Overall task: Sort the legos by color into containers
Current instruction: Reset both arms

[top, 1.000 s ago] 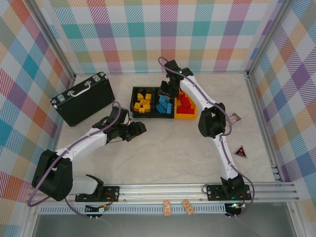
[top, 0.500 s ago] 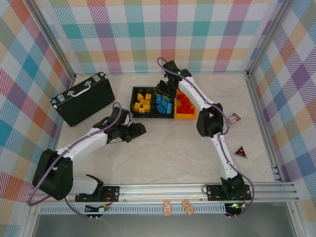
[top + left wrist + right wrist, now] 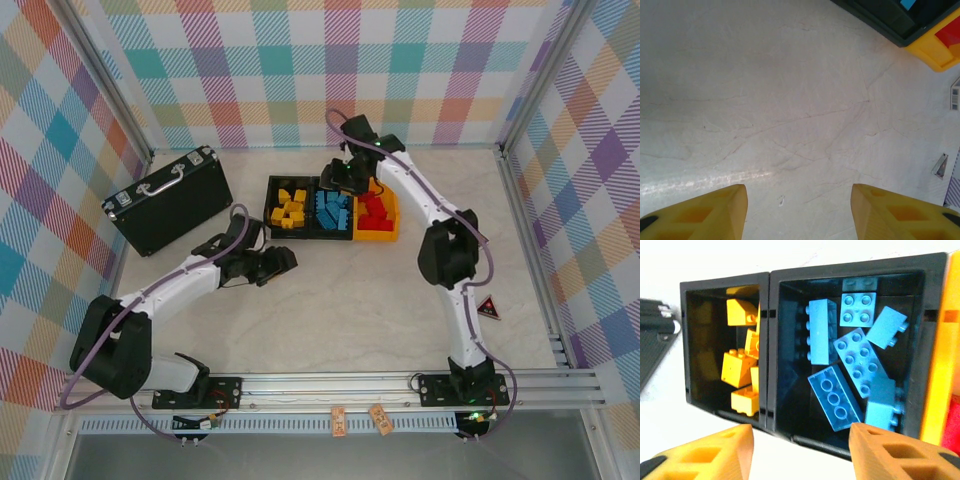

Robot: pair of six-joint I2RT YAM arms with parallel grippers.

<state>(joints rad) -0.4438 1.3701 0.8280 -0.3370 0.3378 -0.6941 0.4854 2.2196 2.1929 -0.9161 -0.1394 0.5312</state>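
bricks first: the small studded blue plastic bricks (image 3: 857, 360) lie heaped in the middle black plastic bin (image 3: 855, 271), the yellow-orange studded bricks (image 3: 737, 367) in the left black plastic bin (image 3: 686, 340), and the red studded bricks (image 3: 372, 208) in the orange-yellow plastic bin (image 3: 378, 236) at the right end, all three bins side by side toward the far wall. each colour looks to be in its own bin, so the sort seems all but finished. the right gripper (image 3: 800, 440) hangs just above the far edge of the middle bin, fingers moderately apart with nothing between them. the left gripper (image 3: 799, 200) hovers low over bare table near and left of the bins, fingers likewise parted and empty. the risk is a careless swing away: the right fingers could clip a rim, shoving the row or tipping a brick out. counted: three bins, about seven blue bricks, at least five yellow, red too blurred to count, one black hard case with metal trim (image 3: 168, 198) at far left, one dark triangular tag (image 3: 487, 307) at right.
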